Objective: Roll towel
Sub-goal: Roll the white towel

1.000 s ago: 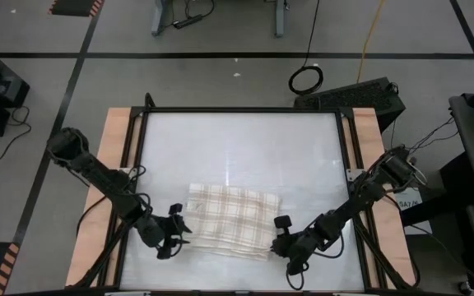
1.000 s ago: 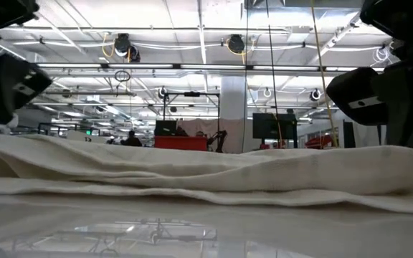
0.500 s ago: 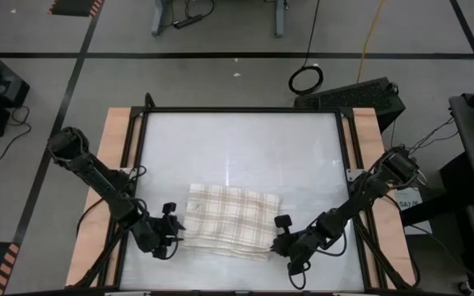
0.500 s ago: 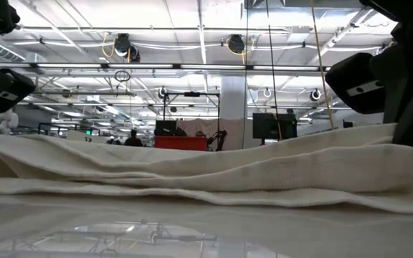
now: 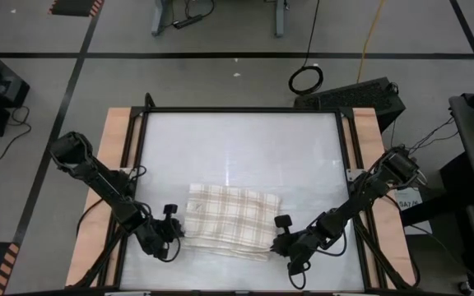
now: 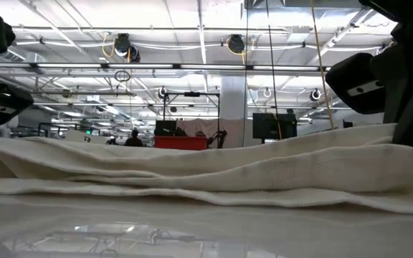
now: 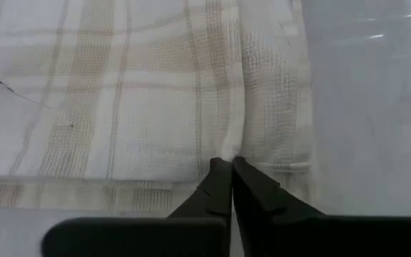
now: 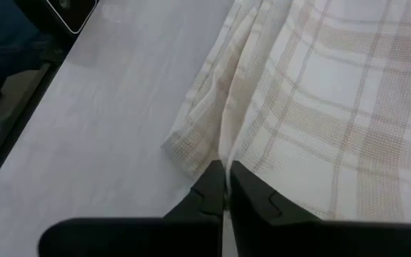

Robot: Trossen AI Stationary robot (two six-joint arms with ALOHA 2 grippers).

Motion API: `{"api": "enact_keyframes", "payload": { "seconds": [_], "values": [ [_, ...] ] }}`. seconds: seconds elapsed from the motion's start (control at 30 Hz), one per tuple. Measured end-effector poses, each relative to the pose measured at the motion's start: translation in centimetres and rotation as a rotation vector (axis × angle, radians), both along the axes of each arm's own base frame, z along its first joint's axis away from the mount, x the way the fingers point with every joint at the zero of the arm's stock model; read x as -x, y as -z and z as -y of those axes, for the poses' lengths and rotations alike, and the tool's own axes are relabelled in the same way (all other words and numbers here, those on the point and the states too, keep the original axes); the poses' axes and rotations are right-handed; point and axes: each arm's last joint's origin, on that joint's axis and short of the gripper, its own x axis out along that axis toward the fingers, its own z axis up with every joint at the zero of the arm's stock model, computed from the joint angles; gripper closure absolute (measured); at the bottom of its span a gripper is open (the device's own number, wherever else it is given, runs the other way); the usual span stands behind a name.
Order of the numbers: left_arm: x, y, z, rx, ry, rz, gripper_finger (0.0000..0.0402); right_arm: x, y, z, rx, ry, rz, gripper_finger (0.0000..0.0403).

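Note:
The towel [image 5: 230, 220], cream with a beige plaid check, lies folded in several layers on the near half of the white table; it also shows in the low view [image 6: 206, 172]. My left gripper [image 5: 179, 231] is at the towel's left edge, fingers shut [image 7: 230, 165]. My right gripper [image 5: 276, 233] is at the towel's right edge, fingers shut [image 8: 225, 170]. In the low view the towel's right end [image 6: 393, 136] stands higher than its left end. My left gripper pinches the towel's left edge [image 7: 228, 153] between its two fingers, coming low from the table's left. A ridge of cloth runs out from the fingertips. The rest of the towel lies on the table. My right gripper pinches the towel's right edge [image 8: 223, 153] between its two fingers, coming low from the table's right; a sliver of cloth shows between them. A fold runs out from the tips. That end is raised a little, the rest on the table.
The white table top [image 5: 237, 148] has a black frame and wooden strips along its left [image 5: 113, 164] and right sides. The far half holds nothing. A black box [image 5: 352, 92] and a cable coil [image 5: 306, 80] lie beyond the far right corner.
My left gripper has drawn a little toward the table's left edge and come down slightly. My right gripper has risen a little, and the towel's right end has lifted with it while the rest has stayed flat.

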Motion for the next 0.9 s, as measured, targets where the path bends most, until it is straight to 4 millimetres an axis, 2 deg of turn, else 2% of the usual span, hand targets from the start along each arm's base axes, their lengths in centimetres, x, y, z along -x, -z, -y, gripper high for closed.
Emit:
{"api": "enact_keyframes", "payload": {
  "seconds": [0.13,0.5,0.7,0.9],
  "values": [
    [-0.3,-0.6,0.3,-0.001,0.017,0.023,0.0397,0.0,-0.4,0.0,-0.009,0.005,0.008,0.0399],
    [-0.7,-4.4,1.2,-0.101,0.043,-0.004,0.04,0.4,-4.2,0.6,-0.095,0.029,0.09,0.0399],
    [0.2,-6.7,2.2,-0.113,0.085,0.015,0.04,0.6,-4.7,0.3,-0.12,0.015,0.107,0.0399],
    [0.9,-7.2,2.7,-0.108,0.11,0.017,0.0401,0.7,-5.0,-0.2,-0.171,-0.031,0.111,0.0399]
  ]
}}
